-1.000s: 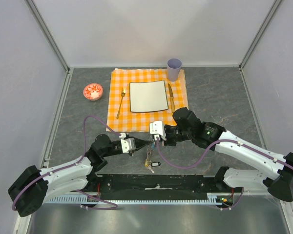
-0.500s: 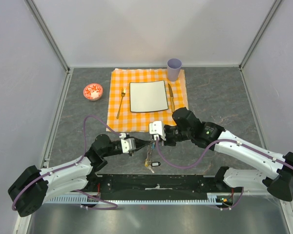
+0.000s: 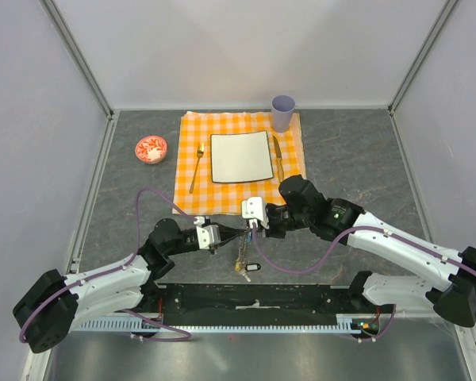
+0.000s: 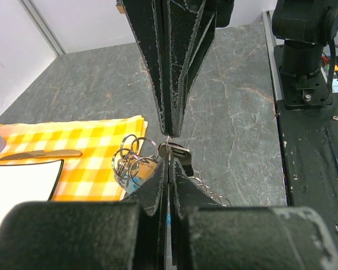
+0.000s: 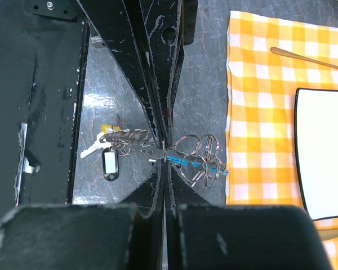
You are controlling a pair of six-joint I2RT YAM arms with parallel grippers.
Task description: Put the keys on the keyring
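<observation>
Looking down from above, we see the left hand (image 3: 233,236) and the right hand (image 3: 252,231) meeting tip to tip over the dark desk (image 3: 357,159), just short of the near edge of the checked cloth (image 3: 192,198). The keyring (image 3: 243,243) sits at that meeting point. The keys (image 3: 242,268) lie below it toward the arm bases, beside a small black tag (image 3: 254,267).

In the left wrist view, our left hand is pinched to a slit with no gap showing. The right hand's fingers (image 4: 170,84) come straight at it from the far side. A thin wire runs between the two tips, so we judge that both nip the keyring. A bunch of wire loops (image 4: 130,158) bulges toward the cloth, and a chain (image 4: 208,191) trails off the other way.

In the right wrist view, the right hand is likewise closed tight on the wire. The loops and their turquoise tag (image 5: 205,163) lie on the cloth side of the pinch. The chain, the keys (image 5: 93,149) and the black tag lie on the base-rail side. This long axis crosses the line of the two hands. Neither arm is nearer, so we expect the next move to feed a key inward along that axis.
</observation>
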